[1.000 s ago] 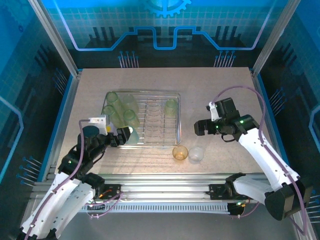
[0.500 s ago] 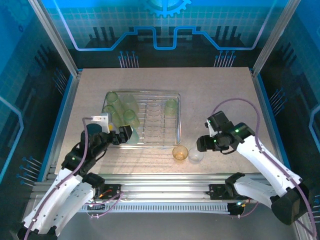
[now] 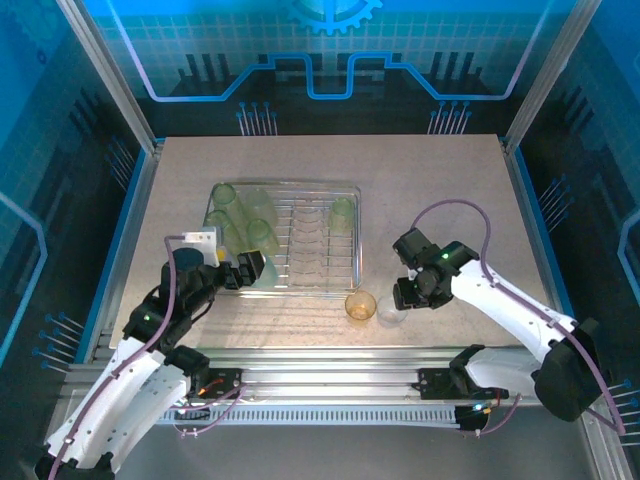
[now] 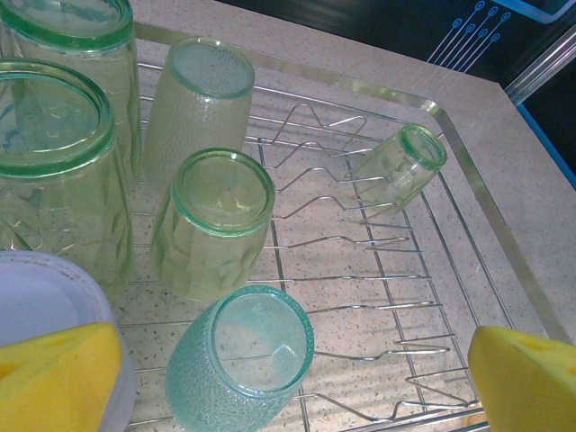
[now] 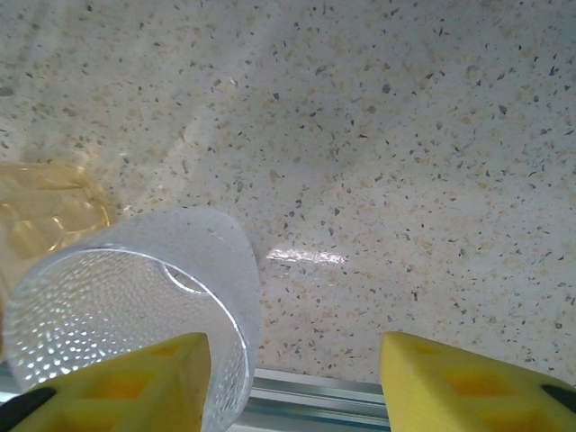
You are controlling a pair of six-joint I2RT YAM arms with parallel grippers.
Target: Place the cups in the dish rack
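Observation:
The clear cup (image 3: 391, 312) stands mouth up on the table near the front edge, touching the amber cup (image 3: 360, 305). My right gripper (image 3: 404, 296) hangs over the clear cup (image 5: 126, 297), jaws apart: one yellow finger is inside the cup, the other finger (image 5: 477, 382) is well clear of its wall. The dish rack (image 3: 355, 240) holds several green cups (image 4: 220, 225) bottoms up, one small green cup (image 4: 400, 166) tilted on the prongs, and a teal cup (image 4: 238, 364). My left gripper (image 4: 292, 387) is open just above the teal cup, at the rack's near-left corner (image 3: 245, 270).
A pale rounded thing (image 4: 54, 288) sits against my left finger; I cannot tell what it is. The amber cup (image 5: 45, 211) is just left of the clear one. The table's metal front rail (image 5: 306, 391) runs right below my right fingers.
My right arm has swung down and left to the clear cup and its jaws have narrowed, one finger now inside the cup. The left arm shifted only slightly.

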